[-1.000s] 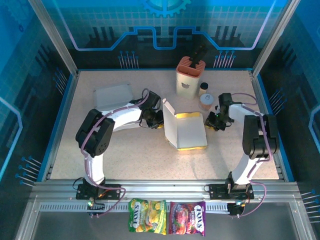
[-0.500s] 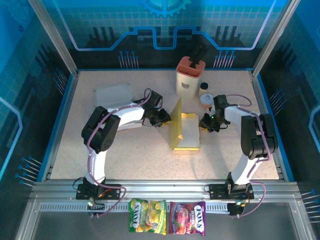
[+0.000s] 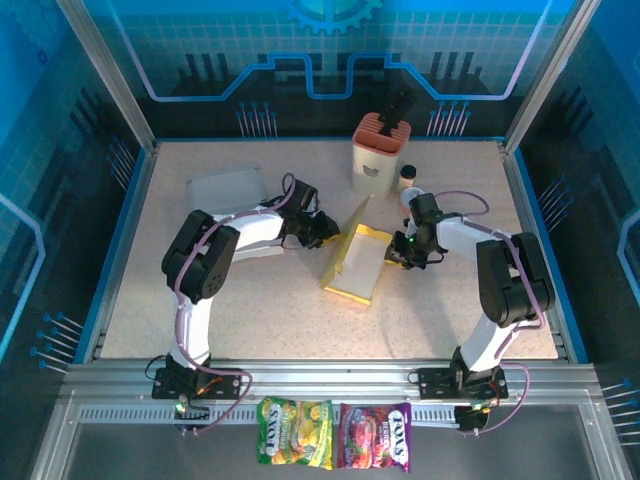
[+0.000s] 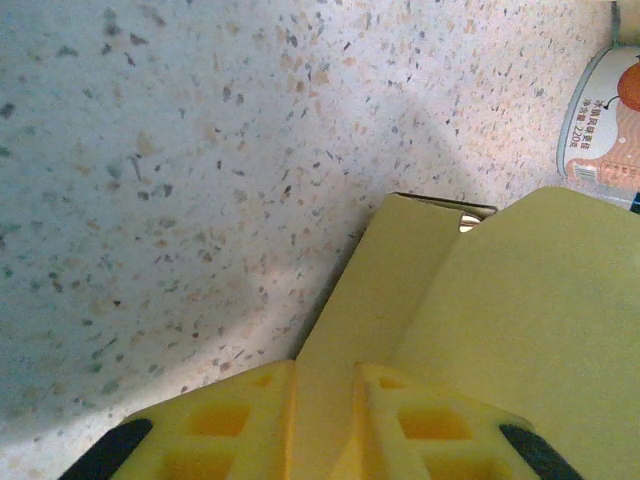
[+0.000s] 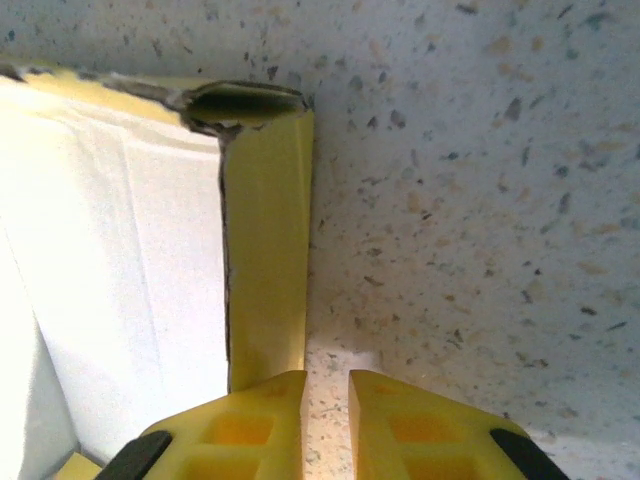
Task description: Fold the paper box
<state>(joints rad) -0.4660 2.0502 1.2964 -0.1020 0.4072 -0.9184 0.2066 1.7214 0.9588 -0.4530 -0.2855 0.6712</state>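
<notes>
The paper box (image 3: 355, 262), yellow outside and white inside, lies tilted in the middle of the table with one panel raised. My left gripper (image 3: 325, 232) is at its back left side. In the left wrist view that gripper (image 4: 325, 405) is part open, with a yellow panel of the box (image 4: 480, 300) beyond its fingers. My right gripper (image 3: 393, 252) is at the box's right edge. In the right wrist view its jaws (image 5: 327, 420) are nearly together with only table between them. Its left finger (image 5: 250, 420) rests against the outside of a yellow side wall (image 5: 268, 250).
An orange-topped white holder (image 3: 378, 152) stands behind the box, and a small can (image 3: 409, 178) (image 4: 605, 130) stands just to its right. A flat white sheet (image 3: 225, 190) lies at the back left. Two candy bags (image 3: 295, 432) hang on the front rail.
Both grippers have moved inward toward the box. The raised panel has swung from the left over toward the right and the box has turned. The right jaws have narrowed.
</notes>
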